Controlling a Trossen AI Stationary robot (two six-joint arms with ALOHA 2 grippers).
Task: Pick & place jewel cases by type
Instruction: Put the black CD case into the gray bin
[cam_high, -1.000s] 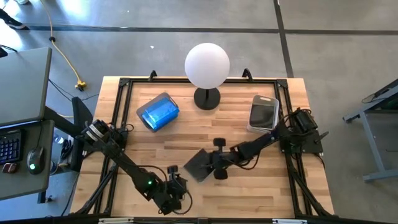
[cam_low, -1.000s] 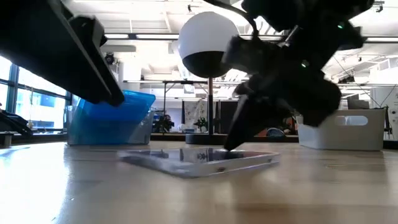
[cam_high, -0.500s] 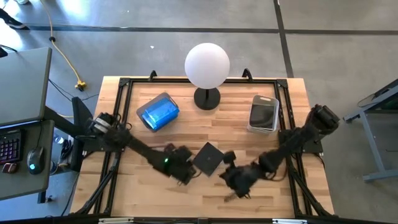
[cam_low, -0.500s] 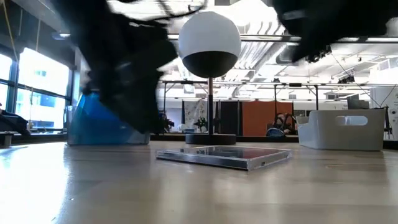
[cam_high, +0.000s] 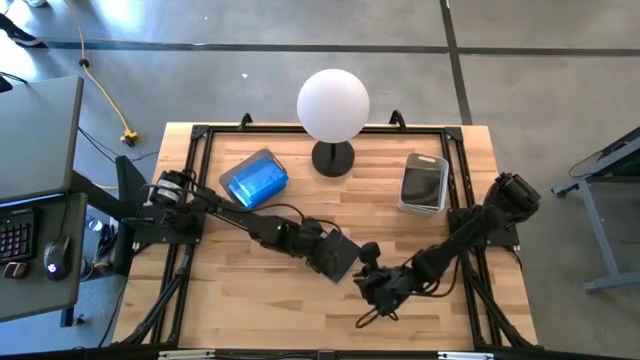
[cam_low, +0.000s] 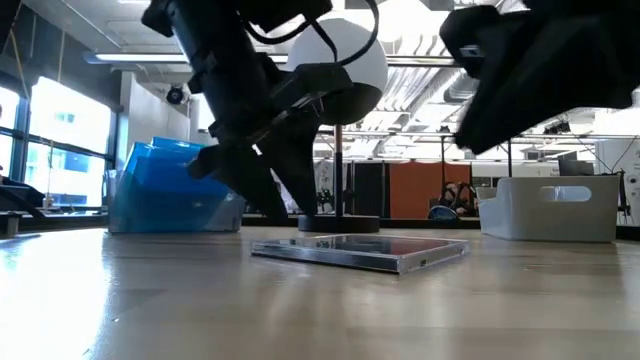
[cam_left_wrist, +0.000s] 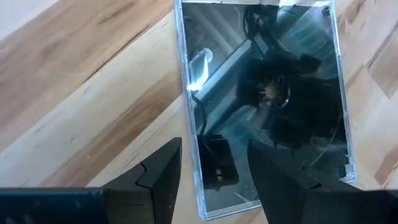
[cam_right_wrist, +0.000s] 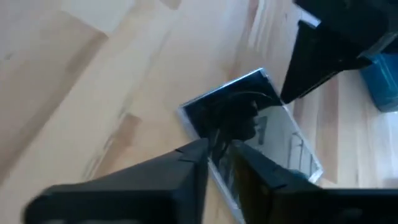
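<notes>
A dark jewel case (cam_high: 340, 256) lies flat on the wooden table (cam_high: 250, 310) near its middle. The left gripper (cam_left_wrist: 213, 163) hangs over the case's edge, fingers spread, touching nothing. The right gripper (cam_right_wrist: 219, 163) sits just beside the case, fingers slightly parted and empty.

an open industrial lab: concrete floor (cam_high: 540, 90), exposed ceiling lights (cam_low: 420, 62), desk keyboard (cam_high: 18, 238).

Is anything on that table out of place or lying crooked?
One dark jewel case lies loose mid-table, turned askew to the table's edges, while the others sit in the blue bin and grey bin. Nothing looks spilled or broken.
</notes>
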